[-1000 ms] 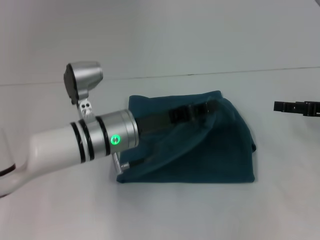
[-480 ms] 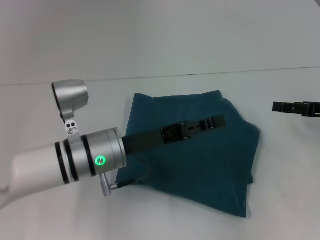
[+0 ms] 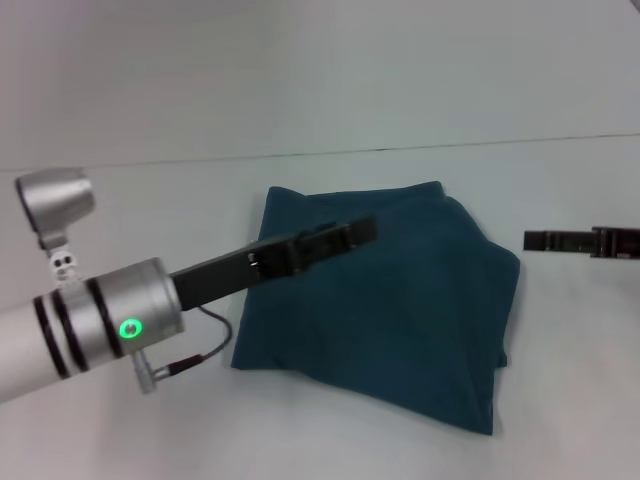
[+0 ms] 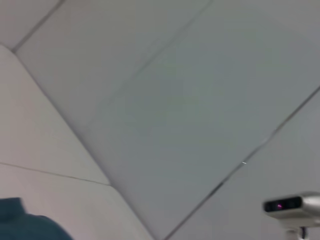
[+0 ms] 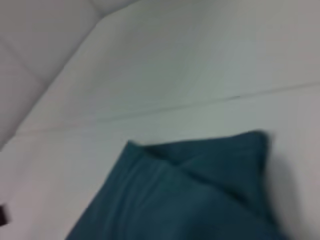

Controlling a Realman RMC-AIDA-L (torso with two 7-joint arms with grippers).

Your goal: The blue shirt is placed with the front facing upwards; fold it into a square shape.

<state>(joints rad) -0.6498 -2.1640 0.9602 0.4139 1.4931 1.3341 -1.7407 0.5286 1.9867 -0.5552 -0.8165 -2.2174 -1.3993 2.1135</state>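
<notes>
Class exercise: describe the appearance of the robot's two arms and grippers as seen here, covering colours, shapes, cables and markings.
The left arm is a white tube with black rings, a silver cuff bearing a green light, a thin dark cable and a silver camera pod; its left gripper is long and black. Only the right gripper shows, flat and black.

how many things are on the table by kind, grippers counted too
blue shirt, folded, lying on the white table: 1
grippers: 2, the left gripper over the shirt, the right gripper off to the shirt's right side
total: 3
</notes>
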